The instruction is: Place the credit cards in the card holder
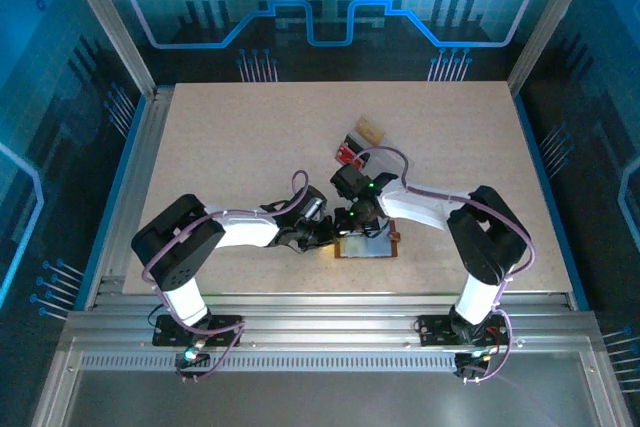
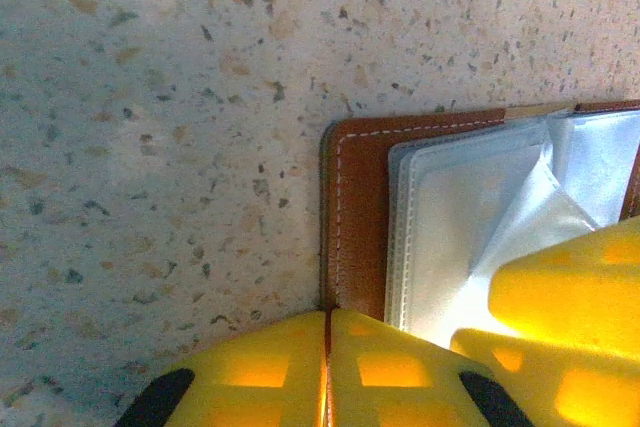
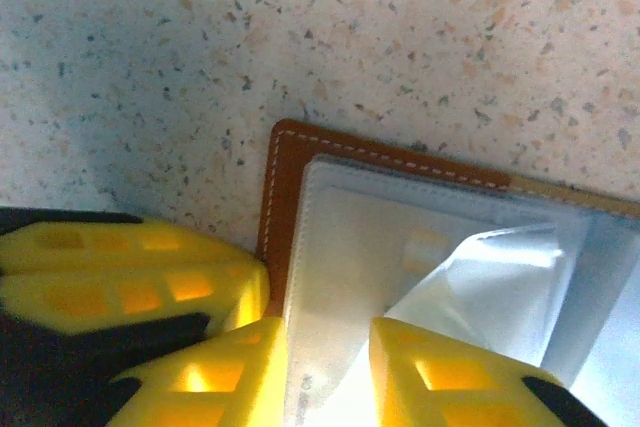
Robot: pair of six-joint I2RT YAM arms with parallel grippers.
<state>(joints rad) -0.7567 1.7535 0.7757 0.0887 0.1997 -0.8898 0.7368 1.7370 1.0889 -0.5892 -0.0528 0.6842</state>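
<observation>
The brown leather card holder (image 1: 372, 246) lies open on the table (image 1: 220, 147), near the front edge, between the two arms, and both arms lean in over it. That suits a job for two: one side steadies the thing while the other works at a pocket.

The left fingers (image 2: 250, 377) are pressed together with no gap between them. Their tips sit right at the stitched leather edge partway along one side of the holder. I judge they are pinning that side so the holder does not slide. Whether they actually pinch the leather I cannot tell.

The right fingers (image 3: 450, 377) stand narrowly apart over the clear plastic pockets (image 3: 360, 247), with pale sleeve showing in the gap. One sleeve flap (image 3: 490, 267) stands lifted and creased just beside them, which probably means a pocket mouth is being opened or has just been let go. No card is gripped between them that I can make out. Whether a card already sits inside a pocket is unclear.

Count: one card holder and two arms. Farther up the table, well apart from the holder, lie one red card (image 1: 347, 154) and one tan card (image 1: 370, 129). A dark shape between them is too small to name.
</observation>
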